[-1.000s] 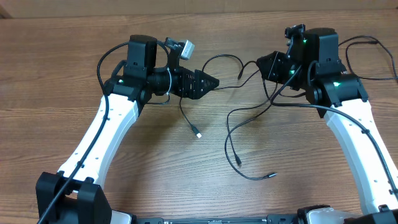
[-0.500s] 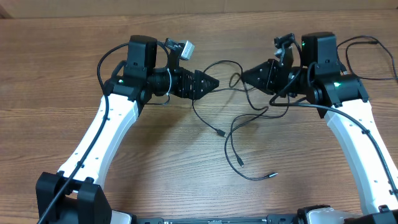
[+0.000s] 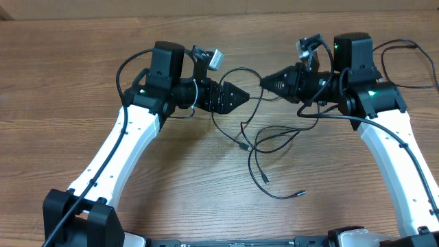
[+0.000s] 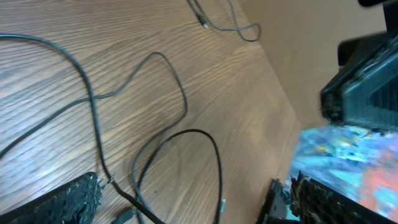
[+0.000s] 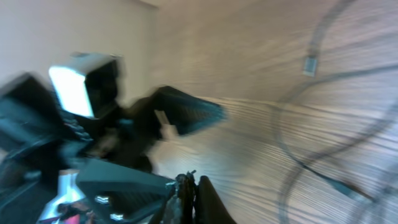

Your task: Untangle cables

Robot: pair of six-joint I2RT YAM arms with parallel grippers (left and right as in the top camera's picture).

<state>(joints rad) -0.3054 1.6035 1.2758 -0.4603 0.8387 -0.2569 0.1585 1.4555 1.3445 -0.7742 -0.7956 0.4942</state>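
Several thin black cables (image 3: 274, 134) lie tangled on the wooden table between my two arms, with plug ends at the front (image 3: 264, 180). My left gripper (image 3: 240, 96) points right, well above the table. In the left wrist view it (image 4: 196, 186) stands wide open, and cables (image 4: 93, 106) run across the table between its fingers (image 4: 68, 202). My right gripper (image 3: 264, 81) points left, tip to tip with the left one. It is shut on a cable loop that arcs up to its tip. The right wrist view is blurred; its fingertips (image 5: 191, 183) are pressed together, with the left gripper (image 5: 186, 115) facing them.
The table's back edge (image 3: 219, 12) runs well behind both grippers. A thin black cable lies looped on the table at the far right. A loose plug (image 3: 300, 193) lies toward the front. Bare wood (image 3: 178, 178) lies at the front left of the tangle.
My right gripper has swung left toward the left one, carrying its cable. The left arm has shifted right. The loose plug under the left gripper has slid right into the tangle.
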